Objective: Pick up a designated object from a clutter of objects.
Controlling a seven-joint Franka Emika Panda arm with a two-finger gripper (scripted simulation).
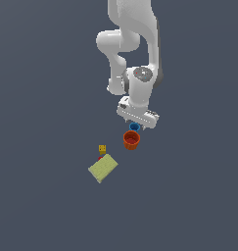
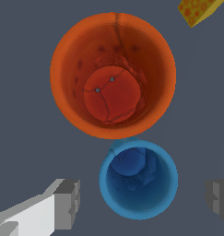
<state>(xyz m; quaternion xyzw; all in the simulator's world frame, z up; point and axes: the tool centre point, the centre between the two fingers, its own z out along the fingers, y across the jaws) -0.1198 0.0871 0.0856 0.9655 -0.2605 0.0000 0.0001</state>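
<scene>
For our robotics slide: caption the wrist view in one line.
Open gripper straddles the upright blue cup, orange cup beside it.

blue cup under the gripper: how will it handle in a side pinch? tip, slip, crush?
The blue cup looks like a rigid, thin-walled shell, so probably light and unlikely to crush. Its tapered, smooth wall may slide in the open gripper, whose fingers flank it. Upright and open-topped, right beside the orange cup, it would likely tip or nudge its neighbour if bumped off-centre.

Flat, even, shadowless light; sharp renders
</scene>
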